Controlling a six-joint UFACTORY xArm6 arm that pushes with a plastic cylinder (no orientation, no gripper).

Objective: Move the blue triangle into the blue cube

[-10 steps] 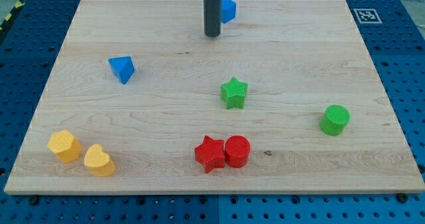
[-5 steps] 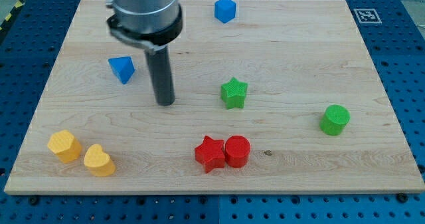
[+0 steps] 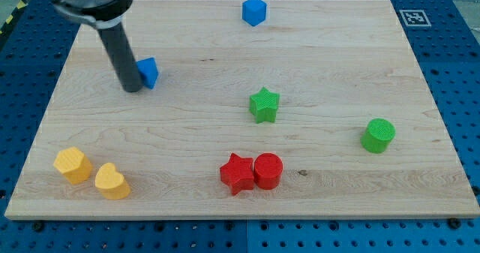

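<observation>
The blue triangle (image 3: 149, 72) lies on the wooden board at the upper left, partly hidden by my rod. My tip (image 3: 131, 88) rests on the board right against the triangle's left side. The blue cube (image 3: 254, 11) sits near the board's top edge, well to the right of the triangle and far from my tip.
A green star (image 3: 264, 105) lies mid-board. A green cylinder (image 3: 378, 135) is at the right. A red star (image 3: 238, 173) and a red cylinder (image 3: 268, 170) touch at the bottom centre. Two yellow blocks (image 3: 72, 164) (image 3: 111, 182) sit at the bottom left.
My tip swept from near the blue cube down to mid-board, then up-left to the triangle's left side. The triangle has shifted slightly right.
</observation>
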